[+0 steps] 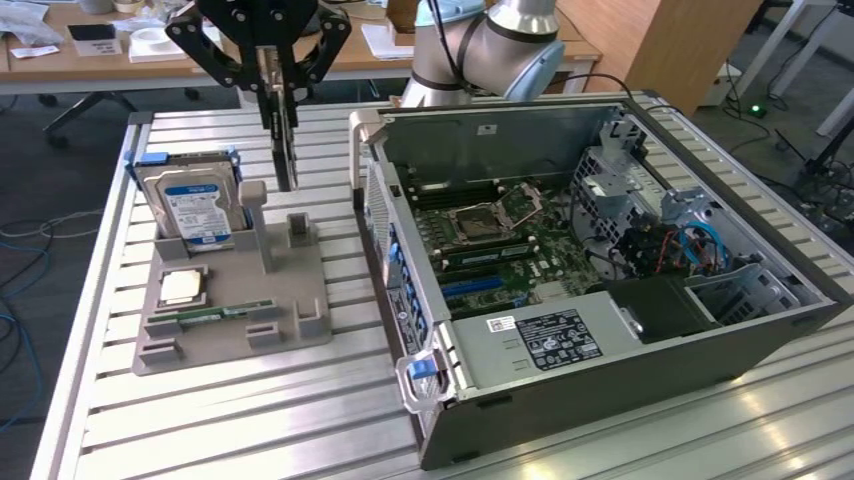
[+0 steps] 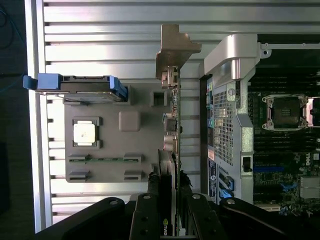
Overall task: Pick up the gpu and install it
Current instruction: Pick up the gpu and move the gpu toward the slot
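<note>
Pinching the gpu [image 1: 283, 140] [image 2: 173, 145] by its upper edge, the tool [image 1: 274, 85] [image 2: 170, 190] holds it upright above the grey tray's [image 1: 220, 340] [image 2: 145, 142] edge.

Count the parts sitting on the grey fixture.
3: hard drive upright at the fixture's far end; CPU flat in its pocket; RAM strip lying beside the CPU. The gpu, held in the jaws, isn't counted. None look hidden.

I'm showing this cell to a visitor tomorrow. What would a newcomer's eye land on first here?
Most striking is the open computer case at the exterior view's right, its motherboard laid bare. Next comes the black gripper, shut on the gpu, which it holds upright and edge-on close to the grey parts holder. In that holder a hard drive with a blue-white label stands on edge.
</note>
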{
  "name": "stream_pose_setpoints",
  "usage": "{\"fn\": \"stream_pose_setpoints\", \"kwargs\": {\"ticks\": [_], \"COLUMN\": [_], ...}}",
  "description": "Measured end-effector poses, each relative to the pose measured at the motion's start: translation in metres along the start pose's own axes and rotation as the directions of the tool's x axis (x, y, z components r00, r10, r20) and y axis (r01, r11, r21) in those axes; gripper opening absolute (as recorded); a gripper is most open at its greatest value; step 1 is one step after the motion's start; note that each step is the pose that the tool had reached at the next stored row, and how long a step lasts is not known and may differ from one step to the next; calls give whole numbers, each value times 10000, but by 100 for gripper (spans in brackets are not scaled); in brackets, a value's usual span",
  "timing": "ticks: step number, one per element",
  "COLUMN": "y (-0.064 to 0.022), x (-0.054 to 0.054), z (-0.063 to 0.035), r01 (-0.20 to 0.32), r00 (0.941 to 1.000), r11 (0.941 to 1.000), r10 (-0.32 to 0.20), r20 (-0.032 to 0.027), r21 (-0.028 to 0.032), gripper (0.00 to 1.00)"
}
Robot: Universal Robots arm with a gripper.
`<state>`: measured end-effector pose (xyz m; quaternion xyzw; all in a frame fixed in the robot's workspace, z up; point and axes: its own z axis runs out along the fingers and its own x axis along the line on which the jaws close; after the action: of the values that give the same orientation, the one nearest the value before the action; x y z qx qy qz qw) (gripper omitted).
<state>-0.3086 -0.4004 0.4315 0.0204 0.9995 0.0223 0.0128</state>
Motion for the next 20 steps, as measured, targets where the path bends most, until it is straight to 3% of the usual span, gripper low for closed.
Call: {"fn": "stream_pose_setpoints", "kwargs": {"ticks": [20], "y": [2], "x": [-2], "z": [-41], "r01": [-1], "r00": [10000], "r11": [10000], "r10": [1], "r20": [-1], "r21": [1], "gripper": [26]}}
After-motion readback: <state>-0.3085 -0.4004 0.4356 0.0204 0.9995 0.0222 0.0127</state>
